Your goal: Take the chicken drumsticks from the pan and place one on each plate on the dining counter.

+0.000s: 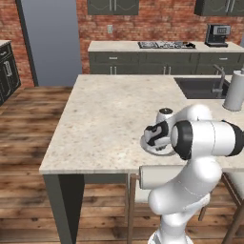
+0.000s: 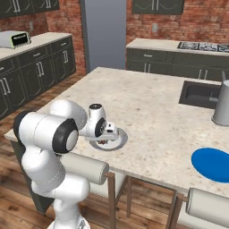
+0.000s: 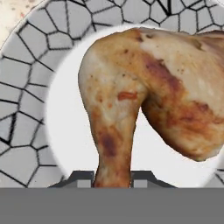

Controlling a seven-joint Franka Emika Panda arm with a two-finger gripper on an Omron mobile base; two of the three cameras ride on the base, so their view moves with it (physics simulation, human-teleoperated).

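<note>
Gripper clamped on golden-brown roasted drumstick over pale grey-silver round plate; bright blue round plate still bare

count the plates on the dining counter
2: a pale grey plate near the front edge under the gripper, and a blue plate farther along that edge, partly cut off by the frame.

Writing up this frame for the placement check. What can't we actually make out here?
- Drumstick: hand view crops its thick end at the right edge; the bone end runs down between the gripper fingertips.
- Whether the drumstick touches the grey plate: both base views have the hand in front of it.
- Blue plate: cut off by the right edge of the right base view.
- Sink: partly behind the grey canister.
</note>
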